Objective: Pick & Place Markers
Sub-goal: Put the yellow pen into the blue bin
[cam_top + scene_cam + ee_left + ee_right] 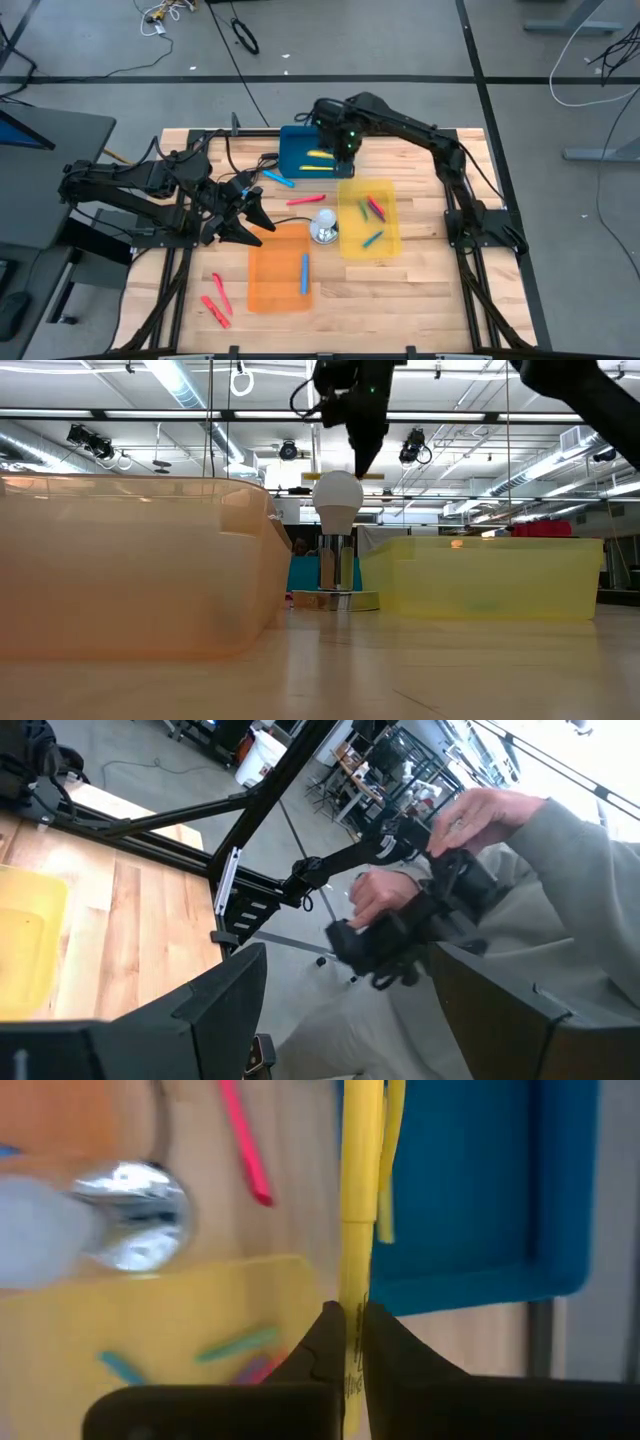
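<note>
My right gripper hangs, pointing down, over the right rim of the blue tray, shut on a yellow marker. Another yellow marker lies in the blue tray. The yellow tray holds red, green and blue markers. A blue marker lies in the orange tray. Red markers and a light blue one lie on the table. My left gripper is open at the table's left, holding nothing. My right gripper pinches the yellow marker near one end between its two fingers, coming from above and pointing down. The marker sticks out from the fingers over the blue tray's rim, lifted clear of tray and table.
A white bulb on a shiny metal foot stands between the orange and yellow trays. Beyond the table's edge a person's hands hold a dark device. Black cables lie on the floor behind the table.
</note>
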Robot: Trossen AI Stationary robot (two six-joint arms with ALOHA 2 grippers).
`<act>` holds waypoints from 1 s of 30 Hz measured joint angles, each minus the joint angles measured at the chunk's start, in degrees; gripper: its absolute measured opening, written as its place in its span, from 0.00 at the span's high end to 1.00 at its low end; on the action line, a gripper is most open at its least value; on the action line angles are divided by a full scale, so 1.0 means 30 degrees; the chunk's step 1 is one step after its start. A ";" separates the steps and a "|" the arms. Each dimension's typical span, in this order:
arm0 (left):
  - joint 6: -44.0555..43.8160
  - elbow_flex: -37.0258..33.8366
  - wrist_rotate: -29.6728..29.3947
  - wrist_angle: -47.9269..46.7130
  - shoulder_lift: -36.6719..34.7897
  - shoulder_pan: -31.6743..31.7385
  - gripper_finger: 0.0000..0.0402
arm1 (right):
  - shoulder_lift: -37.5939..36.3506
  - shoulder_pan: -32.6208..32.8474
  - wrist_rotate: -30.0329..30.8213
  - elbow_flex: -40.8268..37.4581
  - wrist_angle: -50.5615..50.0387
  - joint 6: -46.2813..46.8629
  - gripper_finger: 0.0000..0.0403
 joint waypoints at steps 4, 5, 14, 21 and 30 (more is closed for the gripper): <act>0.0000 0.0000 0.0000 -0.0006 0.0000 0.0002 0.29 | 0.0392 -0.1086 0.0953 -0.0001 -0.0015 -0.1229 0.98; 0.0000 0.0000 0.0000 0.0001 0.0000 0.0001 0.29 | 0.0429 -0.1323 0.1250 0.0006 -0.0004 -0.1594 0.98; -0.0007 0.0000 0.0000 -0.0002 0.0007 -0.0001 0.29 | 0.0811 -0.2850 0.2560 0.0015 0.2292 -0.4369 0.98; -0.0007 0.0000 0.0000 0.0001 0.0022 -0.0001 0.29 | 0.1759 -0.3146 0.2529 0.0007 0.2790 -0.4763 0.98; -0.0002 0.0000 0.0000 0.0009 0.0022 -0.0001 0.29 | 0.2475 -0.2879 0.2353 0.0007 0.3465 -0.4829 0.98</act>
